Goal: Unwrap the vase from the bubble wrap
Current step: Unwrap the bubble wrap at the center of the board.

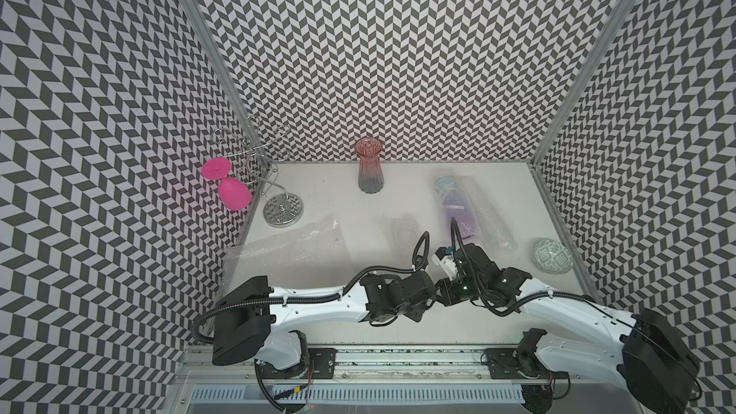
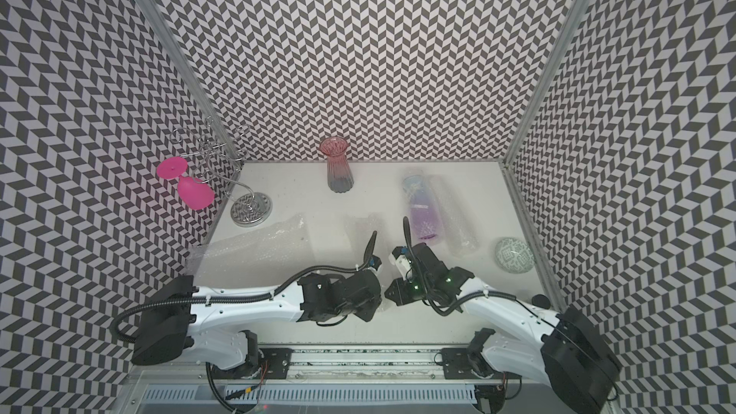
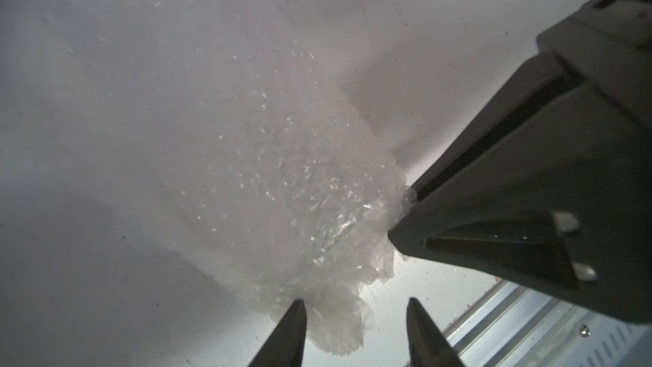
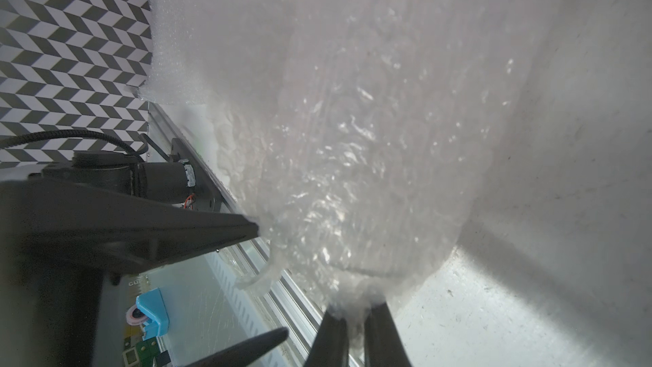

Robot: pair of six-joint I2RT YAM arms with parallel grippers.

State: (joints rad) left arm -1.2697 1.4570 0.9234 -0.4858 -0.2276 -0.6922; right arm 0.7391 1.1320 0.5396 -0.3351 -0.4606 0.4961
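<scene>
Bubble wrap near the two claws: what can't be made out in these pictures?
- Clear, whitish bubble wrap sheet: the left wrist view blurs its far part.
- Left claw and right claw: in both top views the black wrists above hide their tips.
- Lying purple-and-blue vase: in both top views, too hazy to tell whether the second wrap sheet covers it.

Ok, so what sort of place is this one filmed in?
Probably a robot lab test booth, not a home: black-and-white chevron-patterned wall panels box in a white tabletop, held by bare aluminium frame posts, with two white-and-black robot arms bolted to a front rail.
</scene>
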